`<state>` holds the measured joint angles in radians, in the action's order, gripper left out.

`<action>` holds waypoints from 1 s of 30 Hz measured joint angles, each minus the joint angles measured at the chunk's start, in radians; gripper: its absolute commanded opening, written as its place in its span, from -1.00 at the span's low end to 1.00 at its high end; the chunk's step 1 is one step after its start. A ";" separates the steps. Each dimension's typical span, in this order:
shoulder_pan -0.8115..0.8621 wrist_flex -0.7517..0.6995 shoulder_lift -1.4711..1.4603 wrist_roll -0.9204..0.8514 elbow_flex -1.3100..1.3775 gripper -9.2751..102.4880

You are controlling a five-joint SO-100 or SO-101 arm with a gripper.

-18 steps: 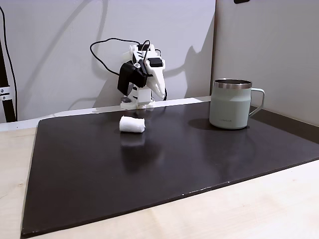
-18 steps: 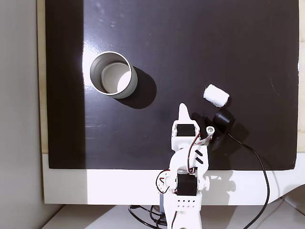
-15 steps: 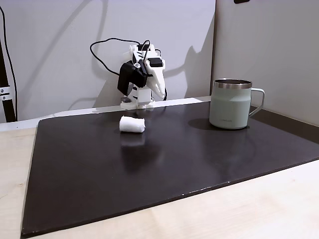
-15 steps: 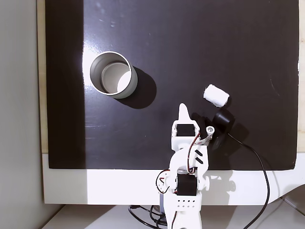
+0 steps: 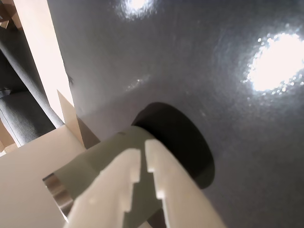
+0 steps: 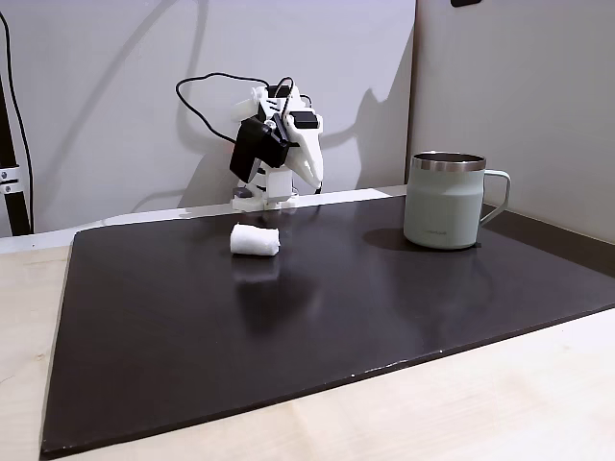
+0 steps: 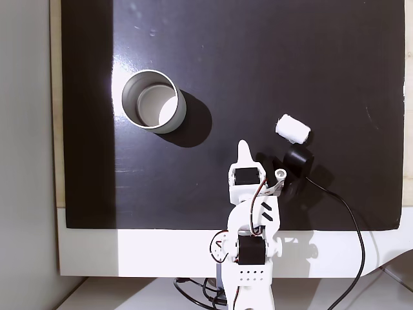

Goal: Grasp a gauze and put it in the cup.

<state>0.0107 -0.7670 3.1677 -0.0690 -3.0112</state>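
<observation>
- Wrist view: seen past the gripper (image 5: 143, 156), the cup (image 5: 97, 164) stood some way beyond the tips, its pale green wall smooth and matte, a band of bare steel at the rim end toward the lower left. Two off-white plastic fingers (image 5: 121, 183) with stepped inner edges, tips close together with a thin gap between them, nothing held. Dark glossy mat (image 5: 190, 61) beyond the tips, with bright glare patches, and a round dark shadow right beside the cup.
- Side fixed view: gripper (image 6: 312, 178) raised on the folded white arm (image 6: 279, 154), pointed downward, jaws looking closed and empty. Gauze (image 6: 255, 240) lay on the mat (image 6: 288, 327) below the gripper and nearer the camera, to its left: a small soft white roll on its side, long axis running roughly left to right. Cup (image 6: 444, 200) stood upright well off to the gripper's right, cylindrical, steel rim on top, squared handle turned right; inside hidden from this angle.
- Top fixed view: gripper (image 7: 243, 150) pointed up the frame, closed to a single narrow tip, holding nothing. Gauze (image 7: 293, 129) lay near, up and to the right of the tip, apart from it, long axis slanting from upper left to lower right. Cup (image 7: 153, 101) stood up and to the left of the tip, farther off than the gauze, round mouth open, nothing inside but the bare metallic floor.
</observation>
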 measured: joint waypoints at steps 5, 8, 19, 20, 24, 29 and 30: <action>0.025 0.000 0.000 0.048 0.000 -0.83; 0.037 0.000 0.000 0.051 0.000 -0.83; 0.098 -0.167 0.000 0.051 0.210 -0.77; 0.120 -0.187 0.000 0.044 0.238 -0.78; 0.179 -0.270 -0.058 0.012 0.360 -0.83; 0.281 -0.405 -0.301 0.017 0.578 -0.83; 0.291 -0.433 -0.364 0.028 0.627 -0.83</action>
<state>0.3022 -1.1996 2.8041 -0.0414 -2.3838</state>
